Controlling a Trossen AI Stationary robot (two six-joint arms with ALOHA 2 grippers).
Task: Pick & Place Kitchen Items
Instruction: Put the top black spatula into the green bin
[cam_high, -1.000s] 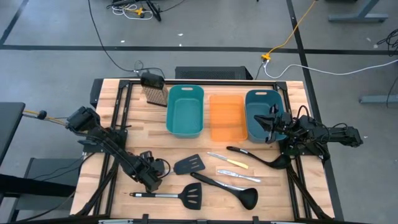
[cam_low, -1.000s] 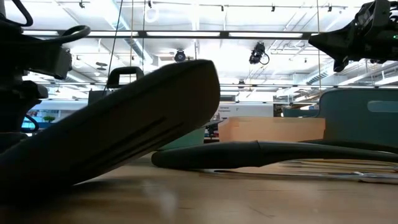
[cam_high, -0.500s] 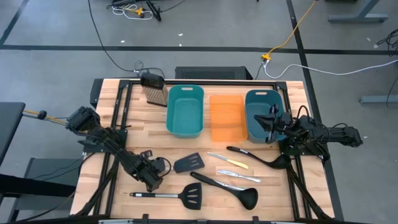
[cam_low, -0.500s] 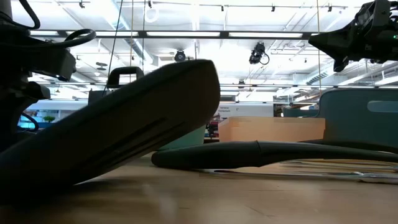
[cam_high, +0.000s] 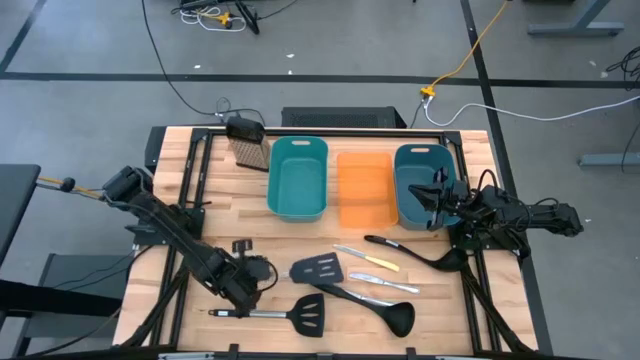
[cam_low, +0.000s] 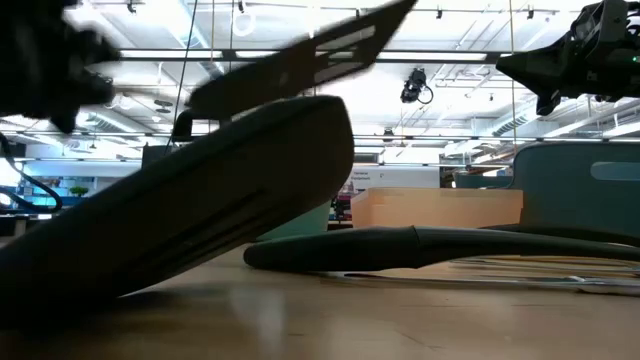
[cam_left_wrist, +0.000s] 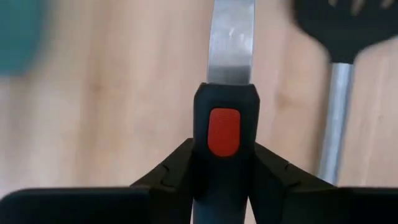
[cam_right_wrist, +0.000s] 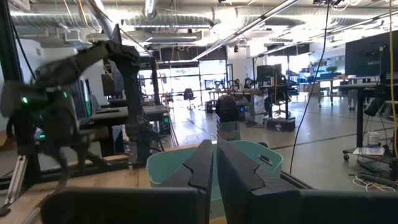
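From above: left gripper (cam_high: 252, 281) at about seven o'clock on the tabletop (cam_high: 225, 205), fingers clamped on the red-and-black handle of a slotted spatula (cam_high: 316, 268), blade pointing toward three o'clock and seemingly raised off the wood. Steel-handled spatula (cam_high: 290, 315) lying just nearer the front edge, a ladle (cam_high: 375, 305) beside it, a table knife and a yellow-handled knife (cam_high: 378, 263) near centre, a second ladle (cam_high: 415, 253) toward four o'clock. Right gripper (cam_high: 432, 200) parked over the right-hand teal bin (cam_high: 412, 158) at two o'clock, fingers together and holding nothing. Orange bin (cam_high: 362, 188) and left teal bin (cam_high: 298, 176) at twelve. From table height: spatula blade (cam_low: 330, 48) tilted up and aloft, blurred, above a dark utensil lying close to the lens. From the left wrist: fingers (cam_left_wrist: 165, 177) pressed on both sides of the handle (cam_left_wrist: 224, 134) at its red inlay, steel shank running onward. Probably light and stiff, the plastic handle offering fair purchase; a hold this far back likely lets the blade droop or swing. From the right wrist: fingers (cam_right_wrist: 202, 168) closed, teal bin rim beyond.
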